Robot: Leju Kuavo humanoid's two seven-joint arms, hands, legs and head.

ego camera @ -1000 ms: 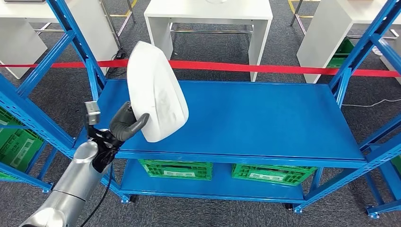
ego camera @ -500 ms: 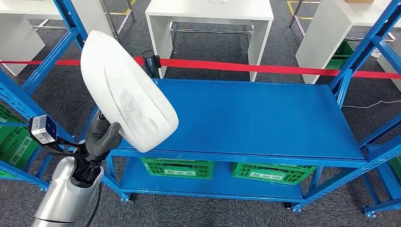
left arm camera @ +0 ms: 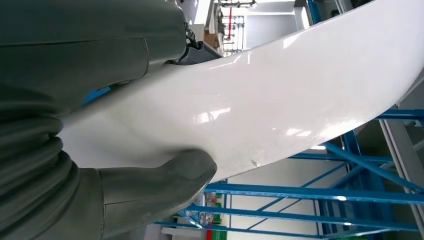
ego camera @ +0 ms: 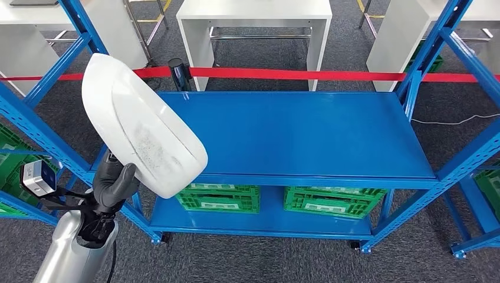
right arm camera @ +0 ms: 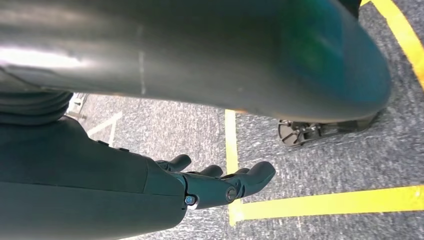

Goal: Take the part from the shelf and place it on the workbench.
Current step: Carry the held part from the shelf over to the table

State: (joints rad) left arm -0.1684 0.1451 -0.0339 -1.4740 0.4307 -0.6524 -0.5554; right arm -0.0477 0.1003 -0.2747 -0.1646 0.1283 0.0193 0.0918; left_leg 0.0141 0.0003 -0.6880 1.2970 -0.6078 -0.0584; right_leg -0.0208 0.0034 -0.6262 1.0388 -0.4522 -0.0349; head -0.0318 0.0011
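**Carrying the part off the shelf: keep it steady**

Left hand [ego camera: 113, 184] grips the white part [ego camera: 141, 131] by its lower edge, held up off the shelf [ego camera: 306, 138], past its left front corner. Right hand [right arm camera: 220, 185] hangs loose, fingers spread, holding nothing. I'd turn slowly toward a counter [ego camera: 253, 10]; that big shell looks tippy.

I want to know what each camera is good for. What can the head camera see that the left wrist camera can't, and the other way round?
Only the head view takes in the whole blue shelf, the green crates under it, the red tape and the white tables beyond. Only the left wrist view shows, close up, the thumb pressed on the glossy edge of the part. Both show the left hand gripping the big white part, lifted off the shelf.
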